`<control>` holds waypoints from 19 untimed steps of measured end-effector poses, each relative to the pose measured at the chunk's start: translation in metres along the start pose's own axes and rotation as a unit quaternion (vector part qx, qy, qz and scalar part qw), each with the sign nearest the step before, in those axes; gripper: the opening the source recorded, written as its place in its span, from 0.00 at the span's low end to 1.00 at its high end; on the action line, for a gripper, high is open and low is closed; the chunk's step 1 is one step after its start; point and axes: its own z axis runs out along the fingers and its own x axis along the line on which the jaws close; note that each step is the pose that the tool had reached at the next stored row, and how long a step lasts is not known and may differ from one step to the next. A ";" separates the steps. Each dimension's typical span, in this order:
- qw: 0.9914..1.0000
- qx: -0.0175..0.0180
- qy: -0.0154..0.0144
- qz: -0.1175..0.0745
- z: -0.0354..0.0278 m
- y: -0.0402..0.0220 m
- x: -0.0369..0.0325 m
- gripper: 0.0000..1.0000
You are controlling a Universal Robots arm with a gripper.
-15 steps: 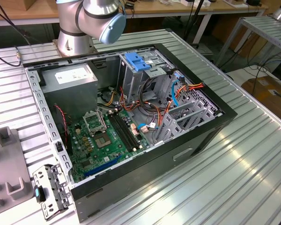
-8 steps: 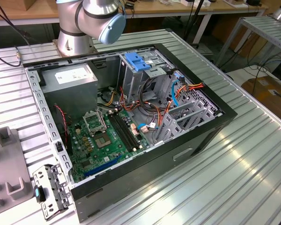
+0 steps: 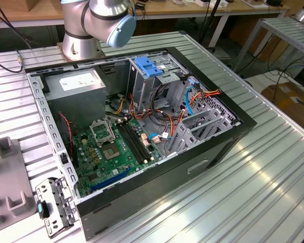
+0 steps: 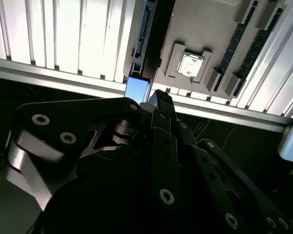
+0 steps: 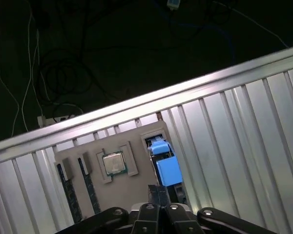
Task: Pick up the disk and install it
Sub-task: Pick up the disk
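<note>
Jaws near the disk [image 5: 164, 165] in a grey tray [image 5: 88, 150]
Jaws look pressed together, gripping nothing, just short of the disk's blue rail.

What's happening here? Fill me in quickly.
A single robot arm is tasked with installing a disk in the open computer case. In the first wrist view its gripper hangs above the disk, which appears to stand on edge in a slot of a grey tray on the ribbed table. It is not installed yet.
</note>
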 end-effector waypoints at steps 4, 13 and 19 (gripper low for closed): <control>1.000 0.001 0.000 -0.022 0.0006 0.0000 -0.0001 0.11; 1.000 0.001 0.000 -0.023 0.0006 0.0000 -0.0001 0.18; 1.000 0.001 0.000 -0.024 0.0006 0.0000 -0.0001 0.25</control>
